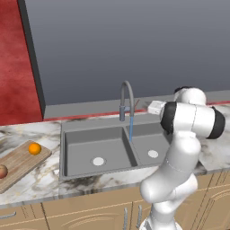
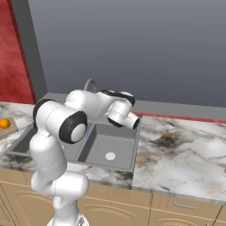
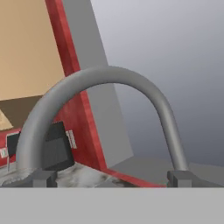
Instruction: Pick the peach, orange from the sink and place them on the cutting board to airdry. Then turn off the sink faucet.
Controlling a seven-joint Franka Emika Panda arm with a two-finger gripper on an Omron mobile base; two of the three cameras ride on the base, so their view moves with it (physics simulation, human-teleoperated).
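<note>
The orange [image 1: 34,148] and the peach [image 1: 2,171] lie on the wooden cutting board [image 1: 18,162] on the counter left of the sink [image 1: 96,143]. The orange [image 2: 4,123] also shows at the left edge of the right base view. The sink faucet [image 1: 127,99] stands behind the divider between the two basins, and a thin blue stream of water [image 1: 131,129] runs from its spout. My gripper [image 3: 113,178] is open, just right of the faucet at spout height. In the hand view, the arched spout [image 3: 109,78] is close ahead, with a fingertip [image 3: 43,178] at each foot of the arch. Nothing is held.
Marble counter [image 2: 176,154] stretches to the right of the sink. A grey backsplash wall [image 1: 134,45] rises behind the faucet, with a red wall [image 1: 13,67] at the left. A dark box-like object [image 3: 57,146] sits on the counter beyond the faucet.
</note>
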